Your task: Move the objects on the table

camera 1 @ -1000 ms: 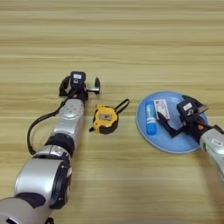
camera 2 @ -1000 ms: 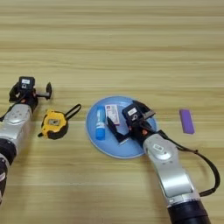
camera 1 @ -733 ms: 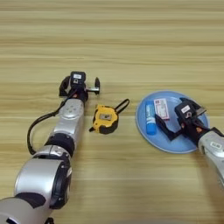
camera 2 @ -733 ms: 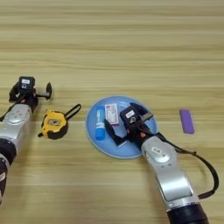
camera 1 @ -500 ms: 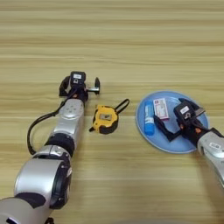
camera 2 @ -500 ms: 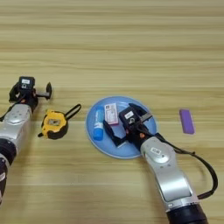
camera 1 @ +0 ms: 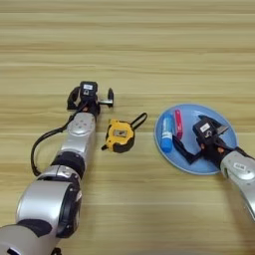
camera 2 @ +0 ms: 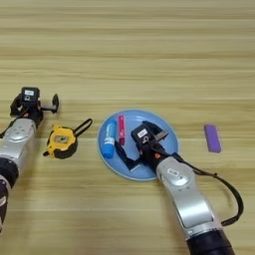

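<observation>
A round blue plate [camera 2: 149, 172] lies on the table [camera 2: 149, 60] right of centre. On its left part rests the blue tube [camera 2: 108, 139], paler at its far end. Beside it, to the right, is the white pack with red edging [camera 2: 121, 129], seen as a narrow red strip. My right gripper [camera 2: 143, 147] is over the plate, just right of the pack. It is open, with one finger pointing low left toward the tube and the other up right, and nothing held. My left gripper [camera 1: 90, 98] rests on the table at the left, open and empty.
A yellow tape measure [camera 1: 119, 135] with a black loop lies between the left gripper and the plate. A small purple block [camera 2: 212, 138] lies on the wood right of the plate. My left forearm [camera 1: 74, 144] stretches along the table's left side.
My right gripper has shifted a little left across the plate. The pack now looks narrower and the tube has slid slightly left. The left arm has not moved.
</observation>
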